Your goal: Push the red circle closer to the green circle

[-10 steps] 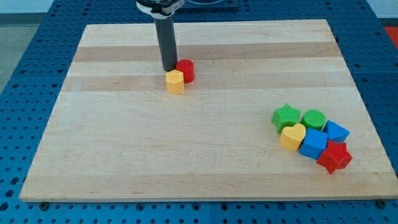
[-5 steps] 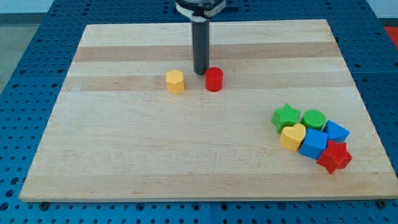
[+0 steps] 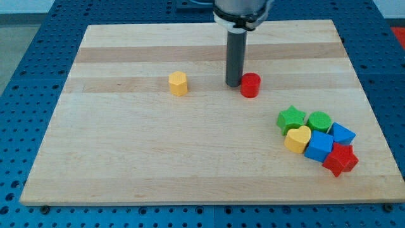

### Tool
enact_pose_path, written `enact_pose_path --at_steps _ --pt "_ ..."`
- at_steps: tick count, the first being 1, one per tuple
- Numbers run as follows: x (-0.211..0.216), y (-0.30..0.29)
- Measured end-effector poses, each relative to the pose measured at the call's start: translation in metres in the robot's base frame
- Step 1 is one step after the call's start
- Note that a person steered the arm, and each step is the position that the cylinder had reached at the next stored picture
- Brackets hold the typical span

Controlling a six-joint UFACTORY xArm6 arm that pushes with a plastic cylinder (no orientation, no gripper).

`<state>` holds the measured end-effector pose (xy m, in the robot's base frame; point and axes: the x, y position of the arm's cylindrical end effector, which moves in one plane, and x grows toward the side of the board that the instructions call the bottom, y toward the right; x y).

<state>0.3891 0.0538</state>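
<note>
The red circle point(image 3: 250, 85) stands on the wooden board point(image 3: 126, 145), a little right of the middle and toward the view's top. My tip point(image 3: 234, 85) touches its left side. The green circle point(image 3: 319, 121) sits in a cluster at the view's lower right, well apart from the red circle, to its lower right.
A yellow hexagon point(image 3: 178, 83) stands alone to the left of my tip. The cluster also holds a green star point(image 3: 292, 118), a yellow heart point(image 3: 297, 139), a blue cube point(image 3: 318, 147), another blue block point(image 3: 342, 134) and a red star point(image 3: 340, 159).
My tip has moved to the right, pushing the red circle away from the yellow hexagon and toward the cluster. The other blocks have not moved.
</note>
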Motion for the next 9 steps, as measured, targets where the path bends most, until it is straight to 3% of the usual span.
enact_pose_path --at_steps 4,9 --pt "0.034 0.092" --pt "0.022 0.155"
